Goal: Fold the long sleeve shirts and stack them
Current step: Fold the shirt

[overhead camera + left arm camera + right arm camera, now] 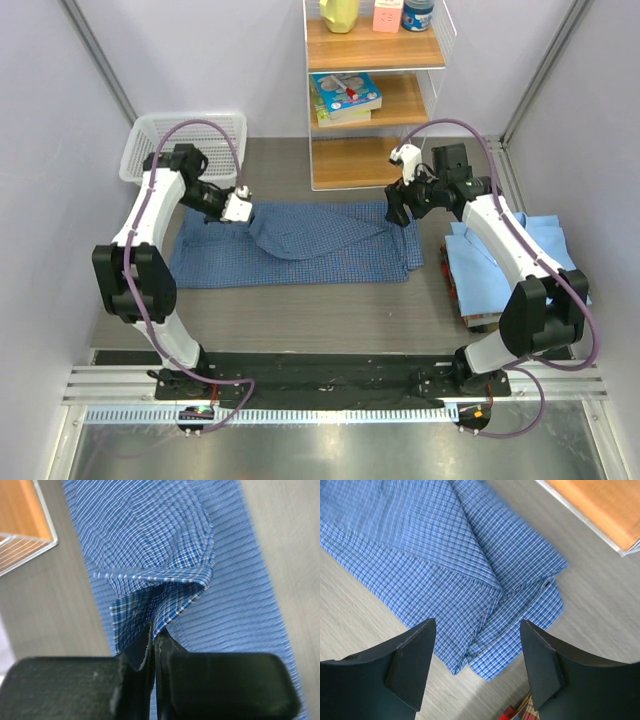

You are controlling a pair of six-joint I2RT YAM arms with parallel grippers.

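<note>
Pinching the dark blue checked shirt (300, 255), the left gripper (152, 636) should lay its fold flat while the right gripper (476, 626) hovers spread.

Right of the checked shirt (300, 255), the right arm (500, 235) hid part of the light blue shirt (478, 278); something red (478, 322) beneath was unidentifiable.

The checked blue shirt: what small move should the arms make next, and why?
Probably the right gripper lowers and closes on the layered corner of the checked shirt beneath it. Its jaws stand open above the cloth, while the left gripper is shut on a raised pinch of fabric, so a second hold seems needed for folding.
</note>
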